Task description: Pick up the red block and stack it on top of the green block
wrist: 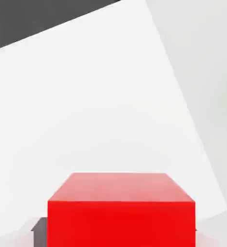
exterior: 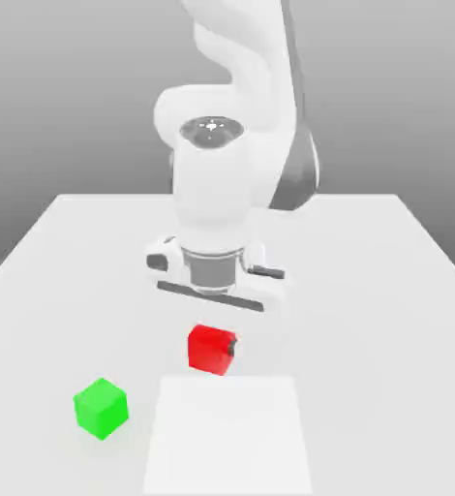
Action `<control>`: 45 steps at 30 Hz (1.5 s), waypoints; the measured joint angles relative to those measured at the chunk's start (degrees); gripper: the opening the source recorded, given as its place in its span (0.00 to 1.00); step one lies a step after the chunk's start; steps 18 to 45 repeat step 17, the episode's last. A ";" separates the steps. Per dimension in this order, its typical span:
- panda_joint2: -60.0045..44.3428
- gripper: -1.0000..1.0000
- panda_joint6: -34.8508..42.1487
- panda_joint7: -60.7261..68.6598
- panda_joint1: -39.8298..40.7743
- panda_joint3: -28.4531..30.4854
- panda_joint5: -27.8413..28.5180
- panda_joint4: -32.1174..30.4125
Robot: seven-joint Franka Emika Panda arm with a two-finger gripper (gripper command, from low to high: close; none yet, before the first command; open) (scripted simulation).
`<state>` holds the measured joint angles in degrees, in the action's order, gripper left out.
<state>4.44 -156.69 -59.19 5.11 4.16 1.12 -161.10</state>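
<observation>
We've got the gripper (exterior: 212, 339) clamped on the red block (exterior: 210, 349), holding it clear of the table (exterior: 386, 252) so it can travel. The green block (exterior: 101, 408) sits toward the exterior view's left (free to stack on).

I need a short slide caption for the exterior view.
Gripper at the red block, green block apart on the white table.
</observation>
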 joint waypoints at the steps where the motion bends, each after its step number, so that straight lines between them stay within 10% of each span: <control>1: -0.27 0.00 0.64 1.77 1.21 1.03 0.10 0.91; 13: -12.28 0.00 -4.20 18.66 10.07 4.75 -4.93 7.89; 14: -13.64 1.00 -5.47 19.16 10.33 4.33 -5.60 7.97; 45: -13.64 1.00 -5.47 19.16 10.33 4.33 -5.60 7.97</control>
